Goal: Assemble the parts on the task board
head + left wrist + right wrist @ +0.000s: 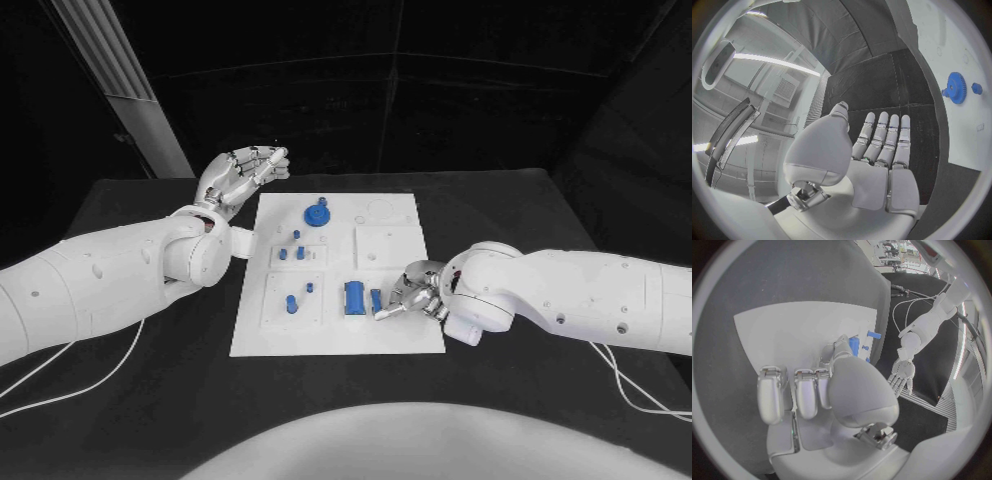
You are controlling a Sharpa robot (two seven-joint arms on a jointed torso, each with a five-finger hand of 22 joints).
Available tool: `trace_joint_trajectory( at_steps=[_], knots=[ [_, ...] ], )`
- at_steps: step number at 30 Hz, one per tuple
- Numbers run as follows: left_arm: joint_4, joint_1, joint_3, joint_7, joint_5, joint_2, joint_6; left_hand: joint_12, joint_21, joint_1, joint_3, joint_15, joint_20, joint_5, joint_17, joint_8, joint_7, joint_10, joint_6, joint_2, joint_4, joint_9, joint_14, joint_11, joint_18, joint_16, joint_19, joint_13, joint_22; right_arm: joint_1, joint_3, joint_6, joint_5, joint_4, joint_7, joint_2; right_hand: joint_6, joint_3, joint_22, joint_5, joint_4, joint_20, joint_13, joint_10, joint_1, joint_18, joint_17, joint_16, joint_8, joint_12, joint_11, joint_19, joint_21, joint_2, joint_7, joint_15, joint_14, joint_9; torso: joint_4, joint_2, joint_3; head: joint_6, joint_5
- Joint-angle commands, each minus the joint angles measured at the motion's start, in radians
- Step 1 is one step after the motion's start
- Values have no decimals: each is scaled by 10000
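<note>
Task board (pixel 392 335), a white plate, lies lengthwise at the middle of the black worktop (pixel 130 400). Blue parts sit on it: a gear (pixel 316 214) near the far end, two small pegs (pixel 290 253) in a recessed square at mid-board on the robot's left side, two small pieces (pixel 291 303) in the near-left recess, a larger block (pixel 353 296) standing at the near middle, and a slim piece (pixel 376 299) just beside it.

Right hand (pixel 411 293) rests low over the near-right part of the board, beside the slim piece. Its fingers (pixel 804 395) are curled in side by side, with the thumb reaching toward the slim blue piece (pixel 854 346); whether it actually pinches the piece cannot be told.

Left hand (pixel 242 172) hovers off the board's far-left corner, above the worktop, holding nothing. In the left wrist view its fingers (pixel 882 142) are extended, lying close alongside one another, thumb set apart; the gear (pixel 957 88) shows on the board well beyond them.
</note>
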Motion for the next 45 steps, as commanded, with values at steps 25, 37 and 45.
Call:
trace_joint_trajectory(
  at_steps=[25, 37, 45],
  knots=[
    [16, 15, 5, 1517, 5, -1, 109, 53, -33, 38, -71, 22, -14, 71, -30, 58, 877, -72, -26, 90, -5, -15, -67, 26, -69, 79, -6, -14, -17, 12, 6, 520, -113, -234, -60, 140, 152, 180, 2634, 64, -604, -54, 2586, 1114, 965, -75, 2619, 24, -316, -34, -149, 1055, 32, 83, -11, -96, 1058, 238, -3, 6, -2, 1, -5],
    [27, 15, 5, 1529, 5, -14, 111, 53, -33, 38, -71, 22, -14, 71, -30, 58, 877, -72, -26, 90, -5, -15, -67, 26, -69, 79, -6, -14, -17, 10, 7, -48, -119, 108, 483, -215, 189, -64, 2634, 68, -626, -21, 2586, 1114, 421, -75, 2619, 24, -191, -34, -84, 1055, 32, -695, 58, -69, 1058, 686, -4, -1, 8, 1, 69],
    [-5, 9, 5, 1566, 5, -4, 116, 66, -34, 47, -81, 21, -14, 75, -51, 67, 876, -76, -27, 102, -3, -15, -68, 25, -68, 96, -6, -15, -19, 222, 24, -1858, 262, 914, 2740, -1275, 213, 298, 2634, 582, -229, -46, 2586, 1114, -199, -75, 2619, 24, -214, -34, -82, 1055, 32, -1485, 69, -101, 1058, 1015, 23, -26, -9, 1, 62]
  ],
)
